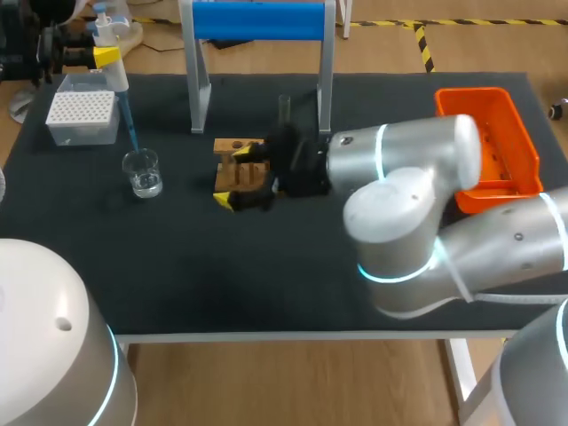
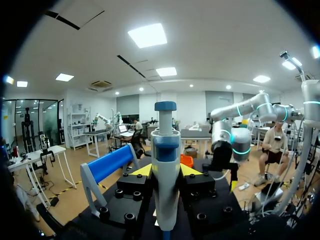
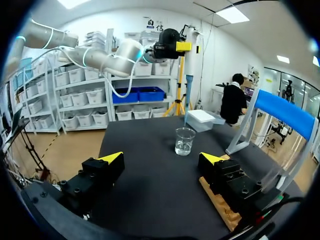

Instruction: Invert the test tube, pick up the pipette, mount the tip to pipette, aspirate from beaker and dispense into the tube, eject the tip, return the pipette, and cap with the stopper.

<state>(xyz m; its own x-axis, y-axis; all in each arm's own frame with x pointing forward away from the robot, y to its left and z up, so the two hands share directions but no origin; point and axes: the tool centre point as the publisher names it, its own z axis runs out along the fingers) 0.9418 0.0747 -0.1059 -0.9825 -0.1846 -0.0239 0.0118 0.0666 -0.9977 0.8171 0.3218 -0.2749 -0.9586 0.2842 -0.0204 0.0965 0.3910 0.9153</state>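
Note:
My left gripper (image 1: 99,55) is shut on the white and blue pipette (image 1: 114,75), which hangs upright at the far left. Its blue tip ends just above the glass beaker (image 1: 142,173), which holds a little clear liquid. In the left wrist view the pipette (image 2: 166,165) stands between the fingers of my left gripper (image 2: 166,172). My right gripper (image 1: 244,176) is open, well above the wooden rack (image 1: 235,151). The test tube (image 1: 284,108) stands upright behind it, base hidden. In the right wrist view my right gripper (image 3: 162,160) faces the beaker (image 3: 184,141) and the pipette (image 3: 190,60).
A white tip box (image 1: 82,111) sits at the back left, behind the beaker. A stand with a blue bar (image 1: 257,22) rises at the back middle. An orange bin (image 1: 510,133) lies at the back right, partly behind my right arm.

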